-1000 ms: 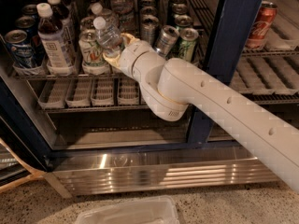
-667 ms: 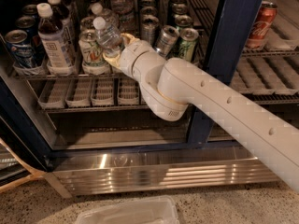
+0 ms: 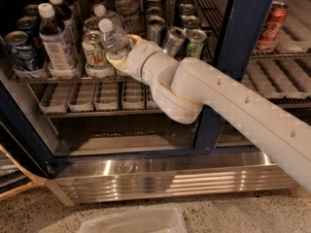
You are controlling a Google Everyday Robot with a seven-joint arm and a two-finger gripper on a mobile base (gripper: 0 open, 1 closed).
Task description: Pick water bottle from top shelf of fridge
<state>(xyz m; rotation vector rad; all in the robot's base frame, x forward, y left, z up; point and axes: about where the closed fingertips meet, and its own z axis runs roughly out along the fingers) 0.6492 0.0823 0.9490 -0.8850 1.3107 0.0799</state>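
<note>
Item: small clear ribbed plastic water bottle (image 3: pixel 113 39), white cap, tilted | Holder: white two-finger gripper (image 3: pixel 121 50), pinching its body | Location: grey wire top shelf (image 3: pixel 30 79), dark-blue-framed fridge (image 3: pixel 238 38)

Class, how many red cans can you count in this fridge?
1: the red can stands on the top shelf right of the blue post. More may be hidden behind rows. The gripper, left of the post, grips the water bottle.

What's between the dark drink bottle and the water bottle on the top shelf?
A 7UP can, in the camera view; the end effector grips the water bottle.
</note>
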